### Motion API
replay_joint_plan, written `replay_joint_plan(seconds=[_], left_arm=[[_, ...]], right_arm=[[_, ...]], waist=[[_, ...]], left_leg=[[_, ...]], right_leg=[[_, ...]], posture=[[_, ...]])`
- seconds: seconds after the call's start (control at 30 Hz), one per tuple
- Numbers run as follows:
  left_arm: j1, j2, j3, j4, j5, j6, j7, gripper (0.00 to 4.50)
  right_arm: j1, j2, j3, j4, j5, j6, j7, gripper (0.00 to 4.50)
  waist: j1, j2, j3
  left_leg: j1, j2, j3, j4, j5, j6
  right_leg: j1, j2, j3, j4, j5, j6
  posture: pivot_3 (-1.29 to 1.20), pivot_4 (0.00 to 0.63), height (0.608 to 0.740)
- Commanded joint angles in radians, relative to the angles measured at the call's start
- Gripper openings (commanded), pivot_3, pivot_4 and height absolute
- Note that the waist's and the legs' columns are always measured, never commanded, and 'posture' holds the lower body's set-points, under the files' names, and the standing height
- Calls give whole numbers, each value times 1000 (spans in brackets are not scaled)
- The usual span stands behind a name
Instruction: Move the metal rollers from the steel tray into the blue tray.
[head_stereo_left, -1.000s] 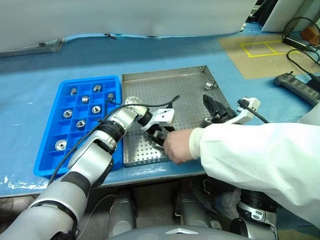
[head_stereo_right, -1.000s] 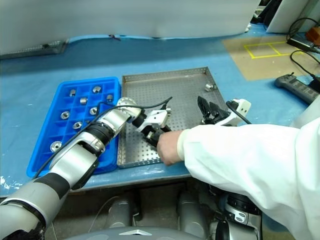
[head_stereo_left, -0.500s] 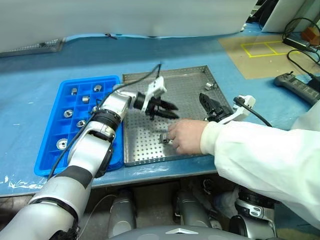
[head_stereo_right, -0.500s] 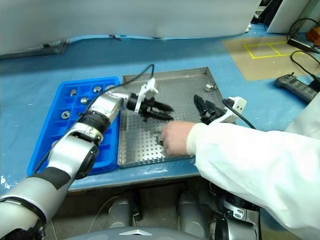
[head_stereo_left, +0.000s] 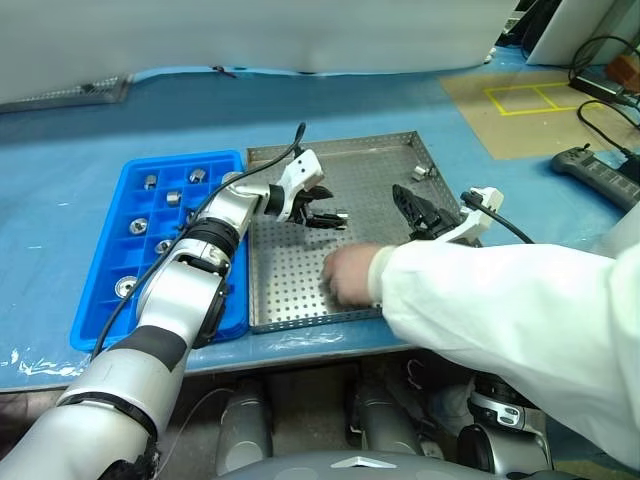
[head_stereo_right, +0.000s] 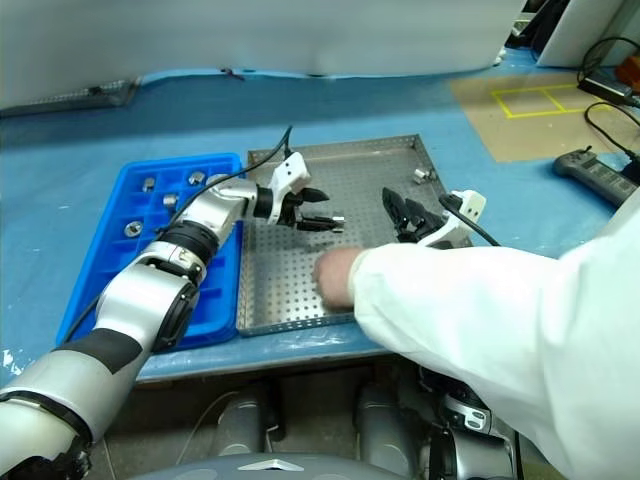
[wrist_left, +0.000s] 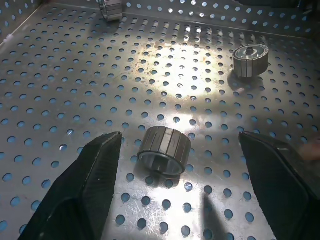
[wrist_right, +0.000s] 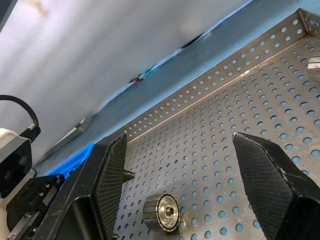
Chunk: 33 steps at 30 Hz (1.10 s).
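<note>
Between the wide-spread left claw (wrist_left: 175, 185), a ribbed, shiny metal roller (wrist_left: 164, 150) (hollow-centred) on the steel tray (wrist_left: 60, 85).

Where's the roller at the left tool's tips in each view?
Left eye: metal roller mid-tray, at the left tool's tips.
Right eye: same spot.
Left wrist: lying between the open fingers, untouched.
Right wrist: on the floor ahead of the right tool.
Shared landmark: the steel tray's perforated floor.

A person's white sleeve (head_stereo_left: 510, 320) reaches across the blue-covered desk (head_stereo_left: 80, 150); a black controller (head_stereo_left: 598, 176) lies beside yellow tape marks (head_stereo_left: 525, 96).
</note>
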Motion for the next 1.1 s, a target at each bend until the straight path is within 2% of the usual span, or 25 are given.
replay_joint_plan(seconds=[0.03, 0.27, 0.57, 0.8, 1.1], left_arm=[[-21, -28, 1, 18, 29, -51, 53, 3986], [-18, -59, -4, 61, 84, -94, 144, 3986], [-29, -59, 16, 55, 83, -135, 128, 3986], [-42, -104, 79, 13, -3, -162, -5, 3986], [-36, -139, 69, -14, -20, -128, -206, 3986]], right_arm=[[1, -7, -4, -28, 10, -19, 5, 3526], [18, -7, -10, -52, 15, -22, -6, 3526], [13, -3, -4, -42, 11, -31, -7, 3526], [16, -7, -10, -47, 19, -30, -9, 3526], [42, -29, -53, -95, 62, -24, -22, 3526]], waist=[[0, 0, 0], [-5, 0, 0], [-6, 0, 0], [-6, 0, 0], [-7, 0, 0]], left_leg=[[0, 0, 0, 0, 0, 0], [0, 0, 0, 0, 0, 0], [0, 0, 0, 0, 0, 1], [-1, 0, 0, 0, -1, 1], [0, 0, 0, 0, -1, 2]], right_leg=[[0, 0, 0, 0, 0, 0], [0, 0, 0, 0, 0, 0], [0, 0, 0, 0, 0, 0], [0, 0, 0, -1, 0, 0], [0, 0, 0, -1, 0, 0]], posture=[[-428, 150, 740], [-453, 150, 740], [-447, 150, 740], [-455, 150, 740], [-496, 150, 740]])
